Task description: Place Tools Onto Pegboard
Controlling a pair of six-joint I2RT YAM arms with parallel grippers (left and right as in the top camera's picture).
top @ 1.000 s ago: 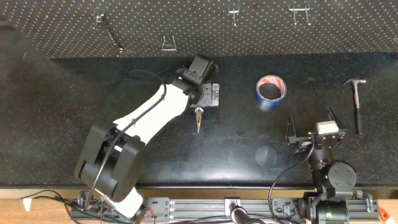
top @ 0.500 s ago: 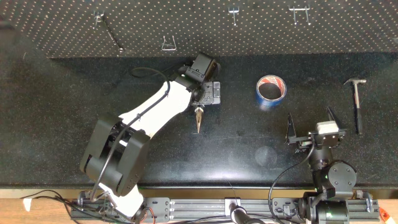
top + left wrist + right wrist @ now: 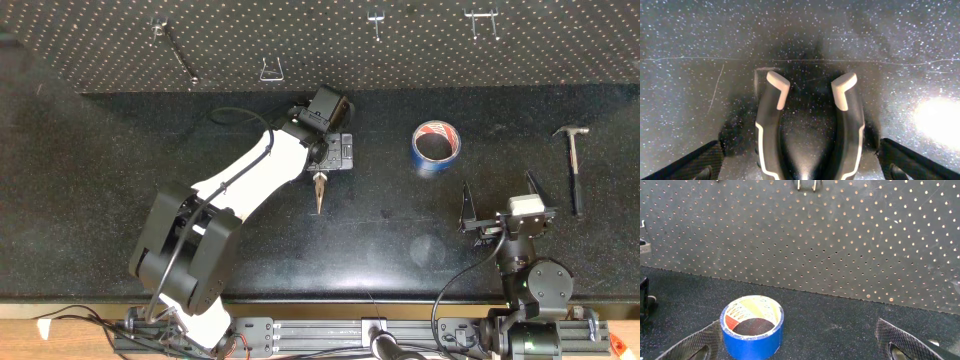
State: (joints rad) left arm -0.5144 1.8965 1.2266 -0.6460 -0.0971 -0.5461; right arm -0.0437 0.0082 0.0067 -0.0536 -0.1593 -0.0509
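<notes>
1. Pliers lay flat on the bench, left of the tape roll. Their handles pointed toward the pegboard that rose behind the roll.
2. The left tool hung low over those handles with its fingers spread wide. One finger stood outside each handle, apart from both, so nothing was pinched.
3. The right tool sat nearer the arm bases than the roll and a little to its right, also spread and empty.
4. The step in hand looked like the pick-up of the pliers: the approach seemed finished, the grasp not yet made.
5. The next move would call for pressing squarely across both handles so they neither splayed nor twisted. A lift would follow, toward a free hook such as the wire hook behind and left of the roll.
6. A wrench hung on the pegboard farther left of the roll, and a hammer lay on the bench well to the roll's right. Most of the task probably remained.
7. The bench was black and speckled, with fine scratches and a patch of glare; the pegboard was dark with even rows of holes.
</notes>
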